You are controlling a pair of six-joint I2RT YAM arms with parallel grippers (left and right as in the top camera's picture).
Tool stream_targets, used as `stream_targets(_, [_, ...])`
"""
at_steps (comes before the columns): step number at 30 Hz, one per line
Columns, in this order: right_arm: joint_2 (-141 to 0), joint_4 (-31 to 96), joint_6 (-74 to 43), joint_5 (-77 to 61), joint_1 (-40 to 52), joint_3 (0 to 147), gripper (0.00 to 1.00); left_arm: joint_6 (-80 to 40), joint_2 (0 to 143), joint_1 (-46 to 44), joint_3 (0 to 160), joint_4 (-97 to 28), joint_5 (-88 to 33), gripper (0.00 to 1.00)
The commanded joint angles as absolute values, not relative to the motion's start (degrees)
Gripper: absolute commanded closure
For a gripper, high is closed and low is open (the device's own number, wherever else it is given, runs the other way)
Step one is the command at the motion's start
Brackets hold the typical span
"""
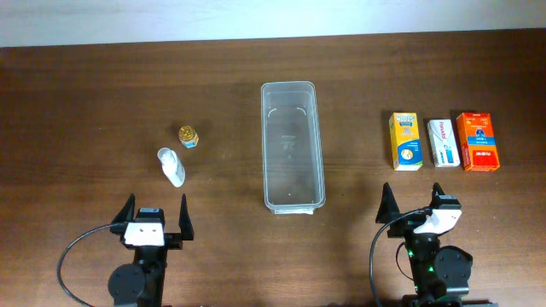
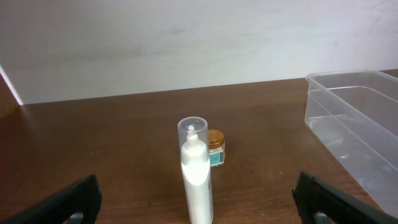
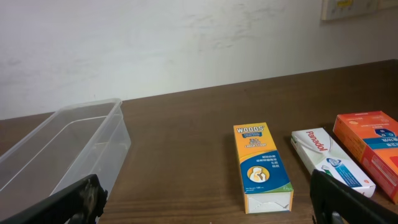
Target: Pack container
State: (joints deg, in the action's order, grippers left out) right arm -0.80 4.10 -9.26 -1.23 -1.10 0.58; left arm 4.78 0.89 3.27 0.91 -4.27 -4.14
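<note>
Clear plastic container [image 1: 293,147] is lying empty at the middle of the wooden table [image 1: 85,102] in the overhead view, a white bottle [image 1: 171,166] and gold-lidded jar [image 1: 188,136] sitting to its left, yellow [image 1: 406,141], white [image 1: 441,142] and orange [image 1: 477,141] boxes lining up to its right. The left gripper [image 1: 156,206] and right gripper [image 1: 414,198] are waiting at the near edge, jaws spread wide, grasping nothing.

From the left wrist, the bottle [image 2: 196,174] is standing between the parted fingers [image 2: 74,200], the jar [image 2: 216,147] just behind it and the container [image 2: 348,124] lying off to the right.

From the right wrist, the fingers [image 3: 78,199] are gaping wide, the container [image 3: 68,140] resting at left, the boxes lying at right.
</note>
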Motion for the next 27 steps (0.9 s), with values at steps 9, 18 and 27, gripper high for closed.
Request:
stream_targets(9, [-0.19,4.32,-9.67,-1.74,-1.48,0.32,0.02,5.5,0.38,3.53,0.51,-4.16,-4.93,0.01])
stream_targets(18, [-0.19,4.1,-9.69,-1.76,-1.48,0.32,0.02,5.5,0.38,3.53,0.51,-4.16,-4.93,0.01])
stream_targets(27, [-0.19,-4.4,-9.23,-8.86,-1.52,0.34,0.02,5.5,0.38,3.53,0.51,-4.16,-4.93,0.01])
